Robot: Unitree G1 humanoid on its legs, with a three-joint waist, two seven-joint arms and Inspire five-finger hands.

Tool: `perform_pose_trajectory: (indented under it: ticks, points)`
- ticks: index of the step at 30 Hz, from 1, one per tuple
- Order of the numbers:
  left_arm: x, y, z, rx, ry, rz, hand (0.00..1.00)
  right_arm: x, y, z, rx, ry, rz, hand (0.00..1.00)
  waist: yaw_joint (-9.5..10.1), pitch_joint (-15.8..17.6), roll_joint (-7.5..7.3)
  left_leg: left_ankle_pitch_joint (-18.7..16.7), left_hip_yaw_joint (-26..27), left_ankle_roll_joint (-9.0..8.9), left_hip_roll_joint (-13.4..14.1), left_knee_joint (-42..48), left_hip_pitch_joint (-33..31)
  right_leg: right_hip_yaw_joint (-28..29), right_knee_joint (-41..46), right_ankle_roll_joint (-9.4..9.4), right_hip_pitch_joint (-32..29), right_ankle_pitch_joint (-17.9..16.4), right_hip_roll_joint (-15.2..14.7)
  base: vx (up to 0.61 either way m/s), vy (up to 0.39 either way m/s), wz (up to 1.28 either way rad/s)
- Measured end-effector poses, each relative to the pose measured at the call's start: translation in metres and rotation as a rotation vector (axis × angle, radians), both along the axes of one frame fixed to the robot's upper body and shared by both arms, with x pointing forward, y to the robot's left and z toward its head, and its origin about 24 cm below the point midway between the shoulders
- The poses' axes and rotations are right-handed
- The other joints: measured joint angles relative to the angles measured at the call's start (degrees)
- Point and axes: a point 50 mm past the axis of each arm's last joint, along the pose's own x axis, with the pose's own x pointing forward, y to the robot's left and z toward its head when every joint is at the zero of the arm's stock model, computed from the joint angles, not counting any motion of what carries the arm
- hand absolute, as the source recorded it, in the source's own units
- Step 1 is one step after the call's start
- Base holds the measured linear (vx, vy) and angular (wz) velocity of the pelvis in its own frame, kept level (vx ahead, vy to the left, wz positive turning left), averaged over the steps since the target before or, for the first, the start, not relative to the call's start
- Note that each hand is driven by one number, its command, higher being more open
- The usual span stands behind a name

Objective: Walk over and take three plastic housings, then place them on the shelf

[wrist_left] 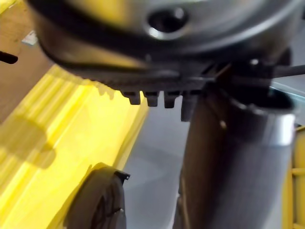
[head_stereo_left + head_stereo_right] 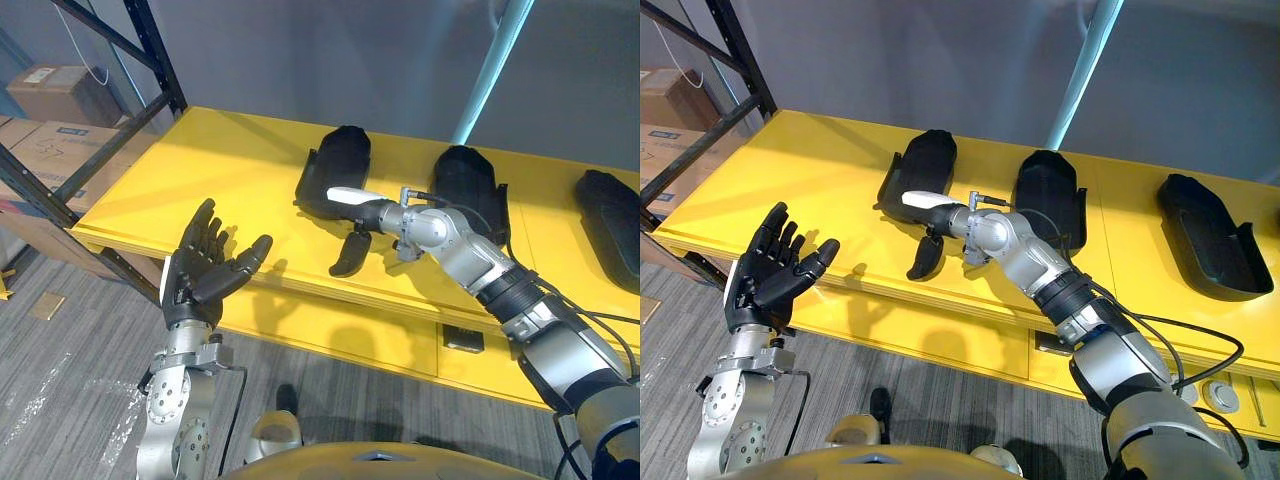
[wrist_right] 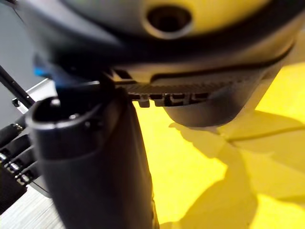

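My right hand (image 2: 368, 215) is loose and holds nothing. Its white-covered back (image 2: 345, 194) lies straight across the near end of the left housing (image 2: 335, 165), and its dark thumb droops towards the yellow board below without curling round anything. It sits just to the left of the middle housing (image 2: 470, 190), with my forearm running back past that housing's near end.

My left hand (image 2: 205, 265) is wide open, palm up and fingers spread, and also empty. It is well to the left of the middle housing and nearer to me, out in front of the board's front edge.

I count three black plastic housings, and all three lie on the shelf (image 2: 200, 170). The left one is under my right hand, beside the middle housing, and the right housing (image 2: 612, 225) is on the middle one's far side. They form a row with bare yellow between them, each lying lengthwise front to back with its hollow side up.

A single teal post (image 2: 495, 60) rises behind the middle housing. Far to its left are the black rack frame (image 2: 130, 50) and, beyond that, two cardboard boxes (image 2: 55, 90) that I can make out. Grey floor (image 2: 80, 400) lies below the shelf's front edge.
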Motion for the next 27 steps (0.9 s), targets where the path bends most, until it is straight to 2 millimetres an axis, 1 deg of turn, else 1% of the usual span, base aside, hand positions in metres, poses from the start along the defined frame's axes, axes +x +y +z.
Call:
perform_pose_trajectory:
  ticks: [11,20,27]
  points:
    - [0.0000,0.0011,0.0002,0.005,0.001,0.001,1.00,-0.0044,-0.0023,0.0046,0.022,0.038,0.034,1.00,-0.01,0.7,-0.57,-0.1,0.2,0.04,0.0,0.0,0.1,0.2,0.0,0.01,0.0,0.0,0.0,0.00,-0.001,0.00]
    - [0.0000,0.0012,0.0002,0.006,0.001,0.001,1.00,-0.0056,-0.0017,0.0039,0.020,0.045,0.045,1.00,0.01,0.7,-0.56,-0.1,0.4,0.17,0.0,0.0,0.3,0.4,-0.1,0.01,0.1,0.0,0.1,0.00,0.000,0.00]
    - [0.0001,0.0013,0.0003,0.007,0.001,-0.001,1.00,-0.0076,-0.0019,0.0008,0.039,0.011,0.047,1.00,0.04,0.7,-0.56,0.0,0.4,0.26,-0.1,0.0,0.4,0.4,-0.1,0.02,0.1,0.1,0.1,0.00,0.000,0.00]
